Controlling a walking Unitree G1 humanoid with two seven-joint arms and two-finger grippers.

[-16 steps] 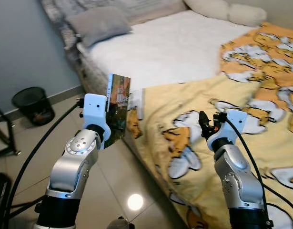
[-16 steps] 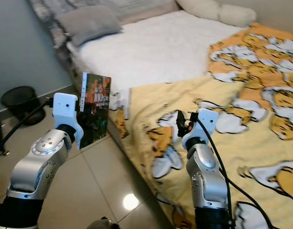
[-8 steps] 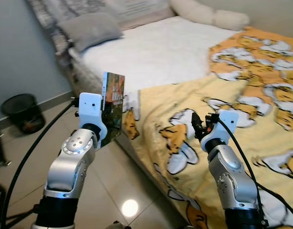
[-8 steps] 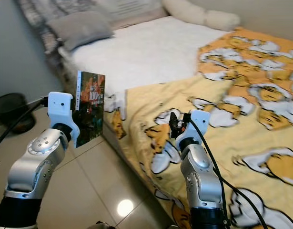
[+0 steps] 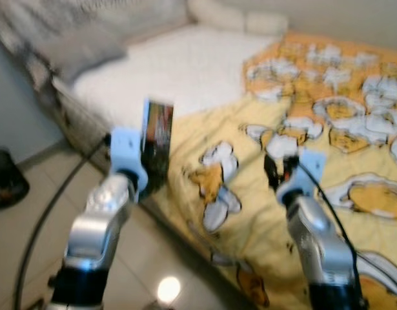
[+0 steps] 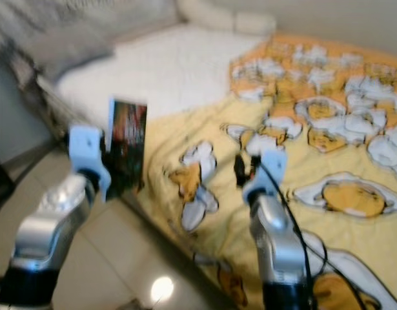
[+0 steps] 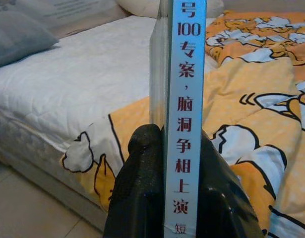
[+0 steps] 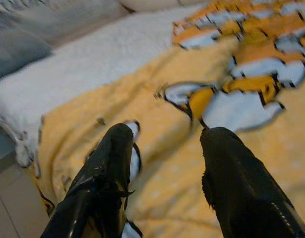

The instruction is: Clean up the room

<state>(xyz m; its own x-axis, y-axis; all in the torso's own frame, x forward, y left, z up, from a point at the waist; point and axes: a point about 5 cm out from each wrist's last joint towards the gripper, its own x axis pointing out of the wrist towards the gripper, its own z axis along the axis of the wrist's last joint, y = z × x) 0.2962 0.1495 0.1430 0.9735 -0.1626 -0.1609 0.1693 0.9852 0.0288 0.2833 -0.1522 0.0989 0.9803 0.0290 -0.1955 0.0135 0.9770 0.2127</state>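
Note:
My left gripper [image 5: 150,152] is shut on a dark book [image 5: 158,132], held upright beside the bed's near corner. In the left wrist view the book's spine [image 7: 184,109] with red characters stands between the two black fingers [image 7: 142,183]. My right gripper [image 5: 275,173] is open and holds nothing, raised over the yellow cartoon-print blanket [image 5: 327,129]. The right wrist view looks along its spread fingers [image 8: 105,173] at the blanket [image 8: 157,129]. Both eye views are blurred.
The bed has a bare white mattress [image 5: 179,71], a grey pillow [image 5: 88,51] at its far left and white pillows [image 5: 237,16] at the head. A dark waste bin [image 5: 1,187] stands on the tiled floor [image 5: 30,245] at the left.
The whole picture has shifted and blurred, so the camera has turned right toward the bed. The book stays in my left gripper; the right gripper stays open.

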